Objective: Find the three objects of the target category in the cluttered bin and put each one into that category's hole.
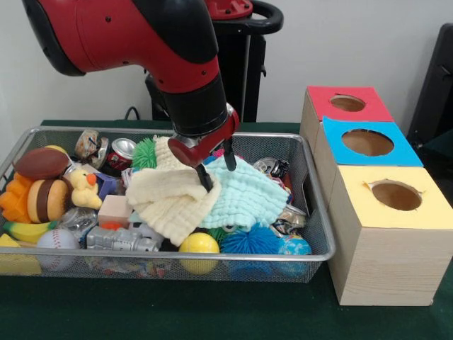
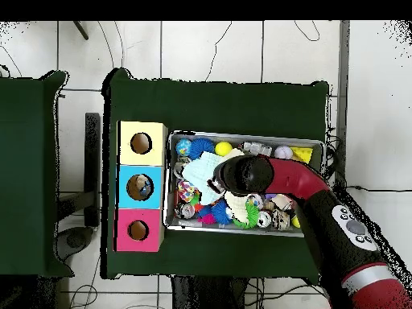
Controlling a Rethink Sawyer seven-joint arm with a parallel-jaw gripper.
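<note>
**A:** Where was your gripper (image 1: 216,170) at that moment?

**B:** You had it low over the middle of the wire bin (image 1: 320,234), its two black fingers (image 1: 204,178) spread apart, empty, with the tips down on the cloths. One tip sat at the edge of the cream cloth (image 1: 168,202), the other on the mint cloth (image 1: 248,195).

**A:** How did those cloths lie?

**B:** The cream one lay crumpled, its long axis running from the bin's far middle toward the near side in the front view, a corner pointing down at the yellow ball (image 1: 199,244). The mint one spread flat beside it, toward the boxes, partly tucked under the cream one.

**A:** And the holes?

**B:** You had three boxes just beside the bin, each with a round hole on top: the red box (image 1: 347,104) farthest, the blue box (image 1: 368,143) in the middle, the yellow box (image 1: 394,195) nearest the camera.

**A:** What else was in the bin?

**B:** A baseball (image 1: 56,241), a toy burger (image 1: 47,200), a yellow duck (image 1: 85,189), a crushed can (image 1: 120,151), a green spiky ball (image 1: 144,151) and a blue spiky ball (image 1: 249,241). From overhead, the arm (image 2: 322,201) covered part of the pile.
</note>
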